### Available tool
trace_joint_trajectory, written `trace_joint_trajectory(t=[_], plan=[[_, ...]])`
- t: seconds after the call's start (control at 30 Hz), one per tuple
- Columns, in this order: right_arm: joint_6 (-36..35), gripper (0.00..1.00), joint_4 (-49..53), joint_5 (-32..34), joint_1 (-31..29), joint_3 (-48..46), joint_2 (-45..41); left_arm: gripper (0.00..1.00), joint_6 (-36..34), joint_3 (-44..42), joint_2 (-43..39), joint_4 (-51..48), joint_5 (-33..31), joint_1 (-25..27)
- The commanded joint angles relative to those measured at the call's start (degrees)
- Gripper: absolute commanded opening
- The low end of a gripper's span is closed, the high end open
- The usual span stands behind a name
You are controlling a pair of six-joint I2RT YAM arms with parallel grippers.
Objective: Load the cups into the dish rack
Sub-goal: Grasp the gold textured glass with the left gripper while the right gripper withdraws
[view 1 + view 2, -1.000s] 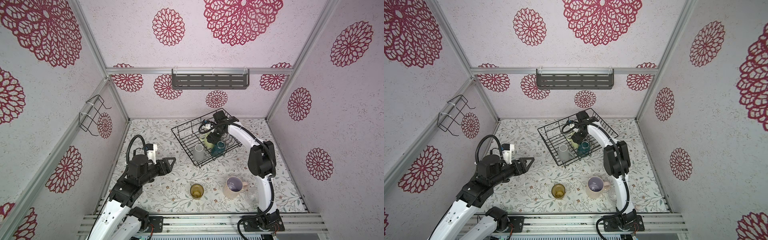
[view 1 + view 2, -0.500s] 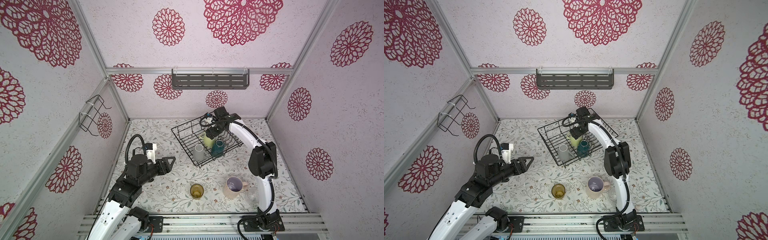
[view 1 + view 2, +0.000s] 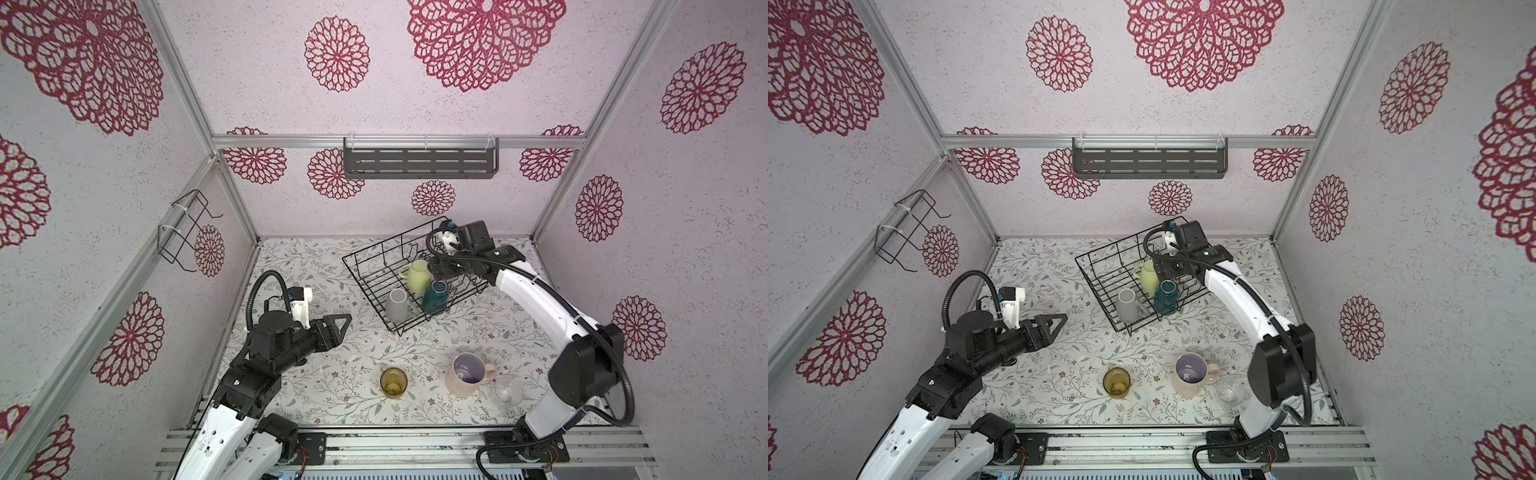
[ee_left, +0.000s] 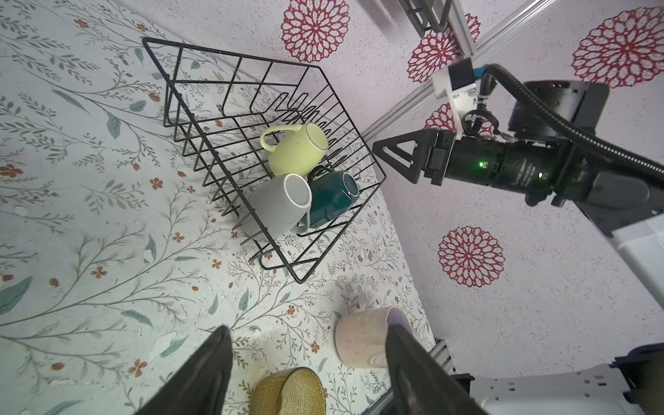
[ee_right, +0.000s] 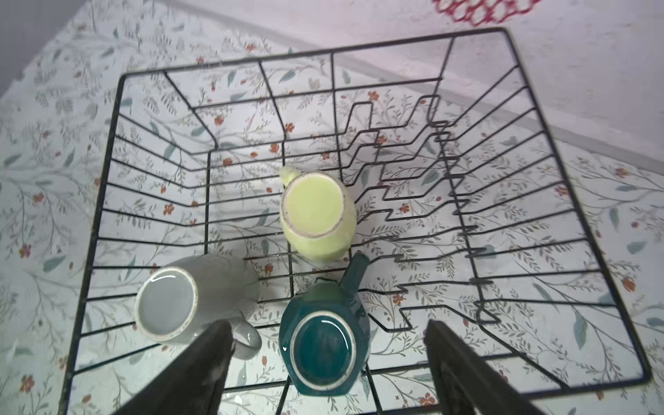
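Right fingers are hanging wide open and empty over the dish rack, where the yellow-green mug, grey mug and teal mug are sitting bottoms up, left fingers are hovering open and empty too, and the amber tumbler, pink mug and clear glass are standing on the surface.

In both top views, pale pink walls carry dark red flower medallions. A grey slotted shelf hangs at upper centre on an aluminium bar. A black wire holder sits at middle left. The floor sheet shows leaves and small flowers.
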State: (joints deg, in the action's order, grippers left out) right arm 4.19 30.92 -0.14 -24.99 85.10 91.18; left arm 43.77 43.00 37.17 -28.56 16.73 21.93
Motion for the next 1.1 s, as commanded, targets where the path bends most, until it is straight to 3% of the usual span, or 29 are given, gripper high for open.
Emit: trace_joint_trajectory(t=[0.0, 0.17, 0.33, 0.6, 0.7, 0.87, 1.07], plan=[[7.65, 0.99, -8.72, 6.87, 0.29, -8.95, -8.07, 0.73, 1.12, -0.46, 0.89, 1.51, 2.01, 1.56], [9.12, 0.99, -19.07, 16.78, 0.44, -26.60, -24.80, 0.72, 0.34, -0.48, 5.53, -2.95, -7.86, 10.36], [13.36, 0.98, -27.80, 14.27, 0.70, -38.80, -37.70, 0.70, 0.61, -0.43, 11.90, -3.92, -11.28, 19.23], [16.65, 0.96, -25.08, 10.40, 0.70, -38.84, -38.44, 0.73, 0.97, 4.49, 27.49, -11.48, -18.98, 31.94], [17.15, 0.95, -25.04, 9.62, 0.72, -39.07, -39.05, 0.73, 1.23, 5.50, 33.11, -15.82, -19.29, 33.16], [18.43, 0.94, -25.91, 8.23, 0.64, -39.34, -39.15, 0.73, 0.53, 7.09, 38.75, -12.23, -17.28, 34.75], [19.02, 0.94, -25.41, 6.98, 0.60, -39.25, -39.67, 0.58, 1.19, 7.62, 42.24, -11.20, -19.69, 34.78]])
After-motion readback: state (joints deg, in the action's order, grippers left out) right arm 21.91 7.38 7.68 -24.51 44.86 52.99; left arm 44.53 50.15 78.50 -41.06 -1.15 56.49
